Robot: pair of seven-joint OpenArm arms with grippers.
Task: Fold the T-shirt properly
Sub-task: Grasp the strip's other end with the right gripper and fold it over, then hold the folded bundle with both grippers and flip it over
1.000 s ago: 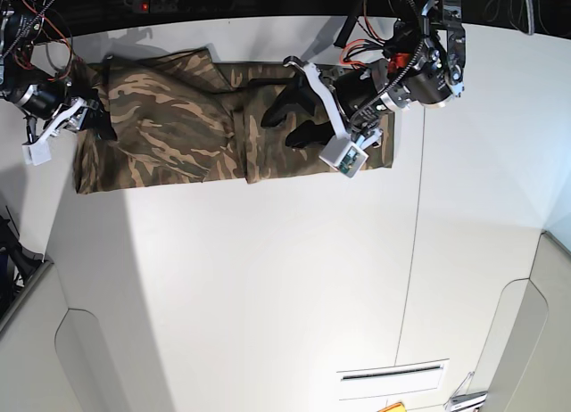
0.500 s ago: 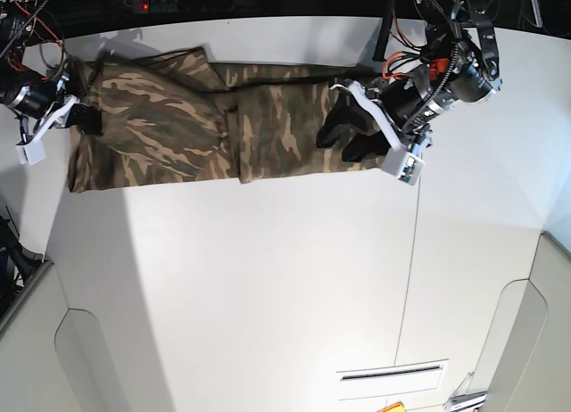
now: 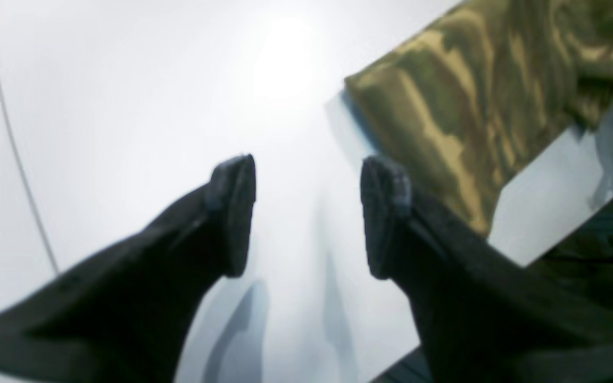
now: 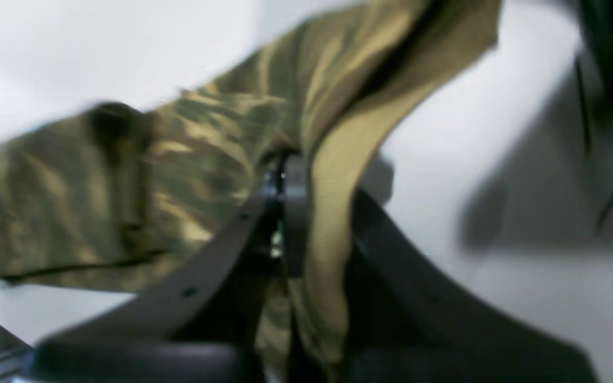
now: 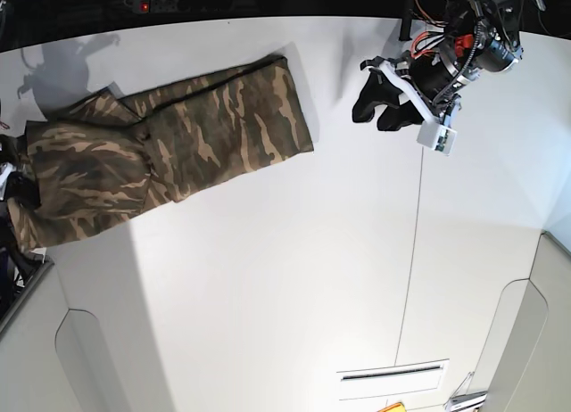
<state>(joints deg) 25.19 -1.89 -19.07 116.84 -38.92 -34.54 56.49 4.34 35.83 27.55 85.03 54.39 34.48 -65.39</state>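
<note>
Base view has the T-shirt point(image 5: 169, 153) stretched lengthwise toward my right gripper point(image 4: 306, 213), which pinches its end, while my left gripper point(image 5: 385, 109) hangs part open and empty, well apart from it.

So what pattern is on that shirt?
The T-shirt is camouflage in brown, tan and olive green, seen best in the base view.

I operate in a robotics lab or test cell. Evidence: a bare white desk point(image 5: 268, 278) built from smooth panels with a thin seam point(image 5: 412, 243) running across it; exposed red and black wiring point(image 5: 434, 39) on my arm at the desk's far right corner; a power strip point(image 5: 165, 2) with a lit red indicator beyond the far edge.
</note>
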